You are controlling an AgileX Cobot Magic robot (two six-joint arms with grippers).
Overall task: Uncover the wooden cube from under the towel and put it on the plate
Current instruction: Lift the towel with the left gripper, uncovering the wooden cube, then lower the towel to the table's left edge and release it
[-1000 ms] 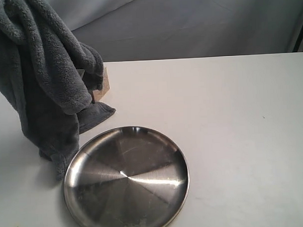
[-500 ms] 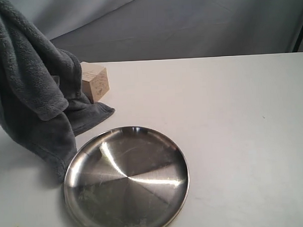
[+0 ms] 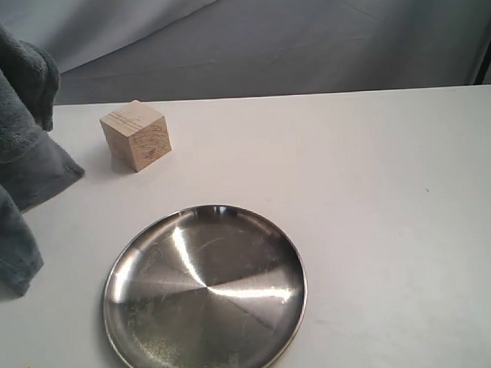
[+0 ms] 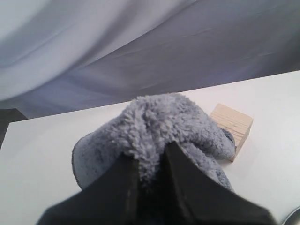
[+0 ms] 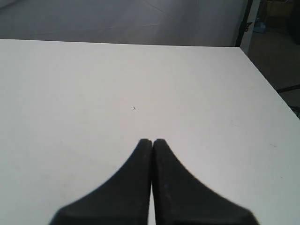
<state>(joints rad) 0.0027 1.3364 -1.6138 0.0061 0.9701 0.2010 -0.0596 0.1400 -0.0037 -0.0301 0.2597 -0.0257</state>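
Pinching towel (image 4: 159,122), left gripper (image 4: 150,153) is holding it aloft at left edge of table (image 3: 375,187). Cube (image 3: 136,135) is sitting bare near far-left corner, apart from plate (image 3: 205,290). Right gripper (image 5: 153,140) is idling, tips together. Risk: dangling hem swinging into cube, shifting it.

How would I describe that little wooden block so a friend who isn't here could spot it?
On the white table, find the large shiny steel plate. Behind its left side in the exterior view sits the wooden cube, alone on bare tabletop, clear of the grey towel hanging at the left edge. It is the only pale tan, sharp-cornered thing, with visible grain lines.
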